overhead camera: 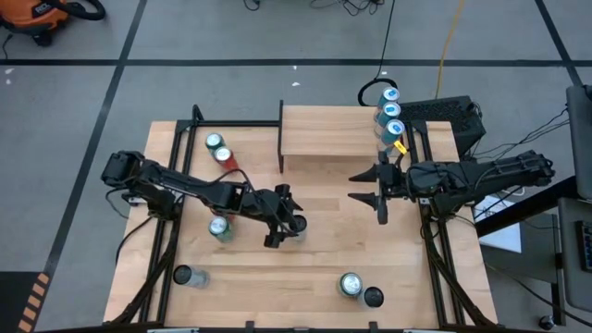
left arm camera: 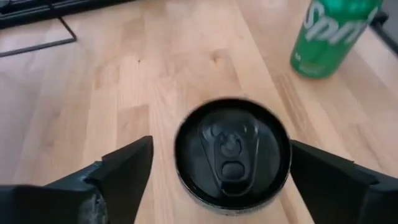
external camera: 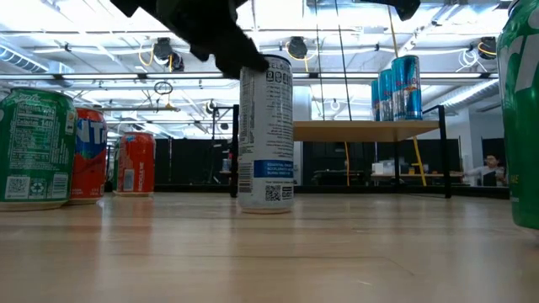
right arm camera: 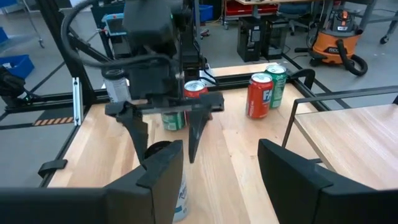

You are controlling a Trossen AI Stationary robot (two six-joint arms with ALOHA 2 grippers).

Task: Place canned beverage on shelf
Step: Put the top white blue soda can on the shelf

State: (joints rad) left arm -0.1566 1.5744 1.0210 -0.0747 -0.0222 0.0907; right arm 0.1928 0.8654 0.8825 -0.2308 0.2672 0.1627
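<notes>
A tall white can with a black top [left arm camera: 231, 152] stands upright on the tabletop near its middle; it also shows in the low view [external camera: 266, 135]. My left gripper [overhead camera: 282, 217] is open above it, pointing down, with one finger on either side of the can's top [overhead camera: 297, 225] and a gap on one side only. The shelf [overhead camera: 328, 139] stands at the far middle of the table, with several blue cans [overhead camera: 389, 116] on its right end. My right gripper [overhead camera: 356, 186] is open and empty, in front of the shelf's right half.
A green can [overhead camera: 215, 141] and a red can [overhead camera: 223, 155] stand at the far left. Another green can [overhead camera: 220, 228] stands just left of my left gripper. Three more cans [overhead camera: 190, 276] [overhead camera: 350, 284] [overhead camera: 373, 297] stand near the front edge.
</notes>
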